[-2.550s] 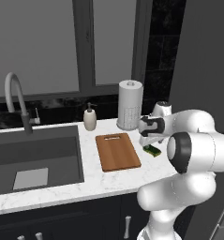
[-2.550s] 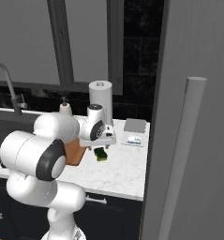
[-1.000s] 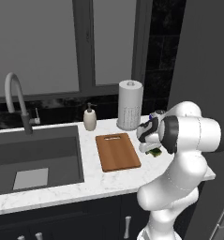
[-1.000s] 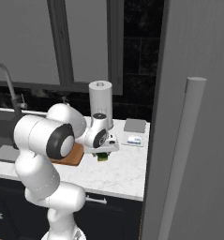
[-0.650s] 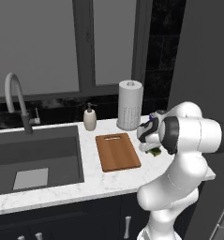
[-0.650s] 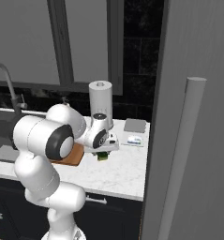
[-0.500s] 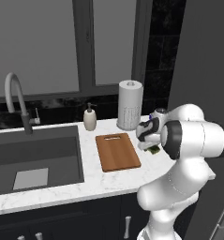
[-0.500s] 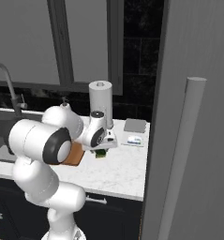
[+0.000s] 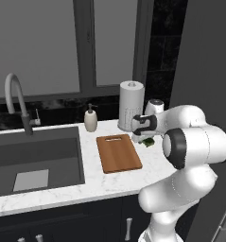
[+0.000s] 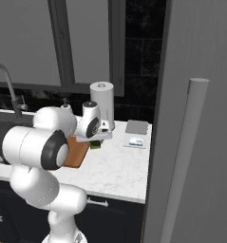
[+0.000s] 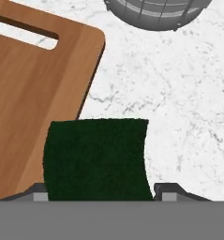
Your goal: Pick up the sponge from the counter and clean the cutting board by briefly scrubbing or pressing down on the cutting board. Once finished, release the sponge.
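Observation:
The sponge (image 11: 97, 159) shows its dark green top between my two finger tips, which press against its sides. My gripper (image 11: 101, 194) is shut on it. From the base views the sponge (image 9: 148, 141) (image 10: 96, 144) hangs just above the counter (image 9: 157, 163), under my gripper (image 9: 146, 137) (image 10: 98, 140). It sits at the right edge of the cutting board (image 9: 118, 153) (image 11: 33, 93). The reddish-brown board lies flat with its slot handle at the far end. My arm hides most of the cutting board (image 10: 77, 152) in the right base view.
A paper towel roll (image 9: 131, 106) stands right behind my gripper, and a soap dispenser (image 9: 90, 119) is left of it. The dark sink (image 9: 34, 160) and faucet (image 9: 15, 101) lie left of the board. A tall grey panel (image 10: 195, 118) borders the counter's right end.
The jaws have closed onto the sponge. My hand has risen slightly and shifted toward the board, taking the sponge with it, and my elbow has lifted.

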You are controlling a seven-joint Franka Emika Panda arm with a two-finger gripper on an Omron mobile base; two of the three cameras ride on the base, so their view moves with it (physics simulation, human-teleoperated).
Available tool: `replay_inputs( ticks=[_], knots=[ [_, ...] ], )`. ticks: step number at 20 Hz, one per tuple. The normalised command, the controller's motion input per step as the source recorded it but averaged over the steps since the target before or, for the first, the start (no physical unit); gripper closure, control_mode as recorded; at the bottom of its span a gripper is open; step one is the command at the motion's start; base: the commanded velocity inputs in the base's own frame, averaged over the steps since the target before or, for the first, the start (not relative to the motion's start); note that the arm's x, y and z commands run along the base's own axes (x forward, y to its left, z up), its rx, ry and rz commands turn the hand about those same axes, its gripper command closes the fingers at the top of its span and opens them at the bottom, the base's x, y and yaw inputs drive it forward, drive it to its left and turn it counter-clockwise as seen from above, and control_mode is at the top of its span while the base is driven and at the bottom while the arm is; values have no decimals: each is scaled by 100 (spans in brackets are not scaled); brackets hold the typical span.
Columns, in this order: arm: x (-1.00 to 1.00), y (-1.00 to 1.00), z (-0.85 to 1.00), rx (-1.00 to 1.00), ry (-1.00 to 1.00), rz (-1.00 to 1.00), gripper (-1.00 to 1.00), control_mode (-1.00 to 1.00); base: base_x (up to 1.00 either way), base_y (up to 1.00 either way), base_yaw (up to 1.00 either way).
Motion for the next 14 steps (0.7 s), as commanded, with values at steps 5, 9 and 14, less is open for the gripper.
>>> replay_inputs(
  ticks=[5,9,14],
  knots=[
    [19,42,1,0,-2,0,100,-100,0,0,0],
    [36,24,0,-1,0,0,100,-100,0,0,0],
    [33,22,-5,-1,0,0,100,-100,0,0,0]
  ],
)
